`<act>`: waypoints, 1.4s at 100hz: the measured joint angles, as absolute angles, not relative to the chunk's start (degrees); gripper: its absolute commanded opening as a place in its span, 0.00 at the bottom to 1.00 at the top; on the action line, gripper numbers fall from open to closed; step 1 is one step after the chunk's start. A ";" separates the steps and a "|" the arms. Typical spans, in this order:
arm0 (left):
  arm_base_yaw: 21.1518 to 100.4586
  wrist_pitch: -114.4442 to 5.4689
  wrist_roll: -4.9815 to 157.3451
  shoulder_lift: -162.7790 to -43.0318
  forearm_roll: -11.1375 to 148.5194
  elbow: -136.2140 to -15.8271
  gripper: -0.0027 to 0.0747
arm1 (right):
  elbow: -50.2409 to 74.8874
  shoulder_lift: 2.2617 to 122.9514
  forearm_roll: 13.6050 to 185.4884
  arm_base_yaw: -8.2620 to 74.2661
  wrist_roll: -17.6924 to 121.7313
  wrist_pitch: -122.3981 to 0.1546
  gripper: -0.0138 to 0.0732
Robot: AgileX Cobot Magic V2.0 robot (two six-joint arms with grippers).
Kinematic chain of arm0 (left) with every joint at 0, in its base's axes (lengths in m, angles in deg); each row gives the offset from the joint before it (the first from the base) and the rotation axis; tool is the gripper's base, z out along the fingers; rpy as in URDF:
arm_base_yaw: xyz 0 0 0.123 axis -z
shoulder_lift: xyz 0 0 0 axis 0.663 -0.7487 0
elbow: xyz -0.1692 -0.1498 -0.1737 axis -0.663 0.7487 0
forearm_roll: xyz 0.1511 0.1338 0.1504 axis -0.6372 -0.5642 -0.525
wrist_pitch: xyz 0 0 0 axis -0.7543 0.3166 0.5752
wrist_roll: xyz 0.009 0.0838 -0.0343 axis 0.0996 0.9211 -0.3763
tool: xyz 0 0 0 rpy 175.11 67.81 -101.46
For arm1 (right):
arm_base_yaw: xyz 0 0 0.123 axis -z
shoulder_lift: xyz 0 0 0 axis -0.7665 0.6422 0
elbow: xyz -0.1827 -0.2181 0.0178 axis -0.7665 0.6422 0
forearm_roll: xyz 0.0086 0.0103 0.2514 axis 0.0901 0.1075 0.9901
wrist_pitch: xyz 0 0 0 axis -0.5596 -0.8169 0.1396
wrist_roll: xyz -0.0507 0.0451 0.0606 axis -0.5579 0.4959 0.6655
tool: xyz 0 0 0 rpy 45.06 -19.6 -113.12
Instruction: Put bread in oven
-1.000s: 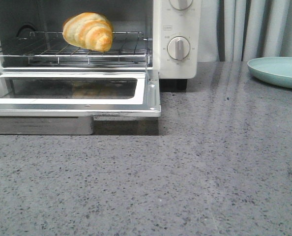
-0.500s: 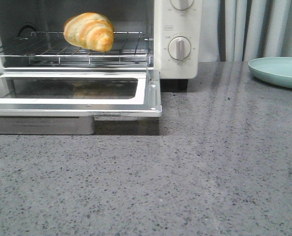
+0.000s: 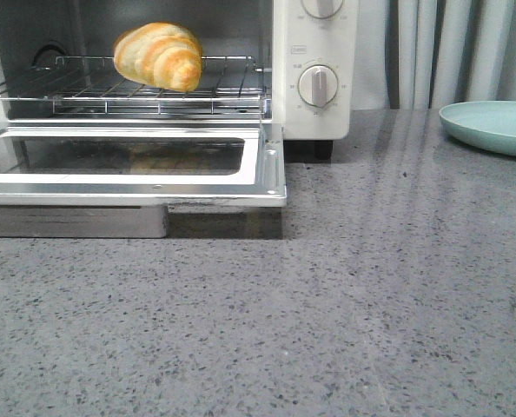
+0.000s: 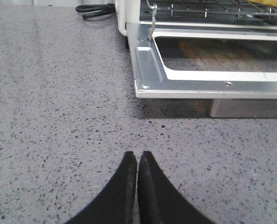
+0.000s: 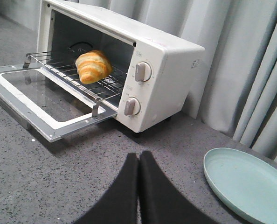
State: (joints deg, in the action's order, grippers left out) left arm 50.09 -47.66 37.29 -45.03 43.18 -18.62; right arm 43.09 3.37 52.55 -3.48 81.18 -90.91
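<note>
The oven (image 3: 314, 69) is seen at the far left of the grey speckled table (image 3: 327, 304) with its glass door (image 3: 128, 161) folded down flat toward the near side, and the bread (image 3: 158, 55) is found lying on the wire rack (image 3: 223, 87) inside the open cavity, touching nothing else. A pale green plate (image 3: 492, 126) is noted at the far right, well apart from the oven, with nothing in it. The left gripper (image 4: 137, 161) and the right gripper (image 5: 138, 163) are each recorded above bare table with fingers pressed together, nothing grasped.
</note>
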 measured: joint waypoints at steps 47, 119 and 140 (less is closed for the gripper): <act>49.54 -47.56 37.29 -45.03 44.42 -18.62 0.01 | 43.09 3.37 52.55 -3.48 81.18 -90.91 0.08; 49.54 -47.56 37.29 -45.03 44.46 -18.62 0.01 | 64.64 3.37 65.35 27.29 81.18 -69.04 0.08; 49.54 -47.56 37.29 -45.03 44.46 -18.62 0.01 | 73.34 3.37 75.02 42.93 81.28 -63.19 0.08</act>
State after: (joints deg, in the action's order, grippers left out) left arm 49.54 -47.56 37.29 -45.03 44.46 -18.62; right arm 73.34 3.37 75.02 42.93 81.28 -63.19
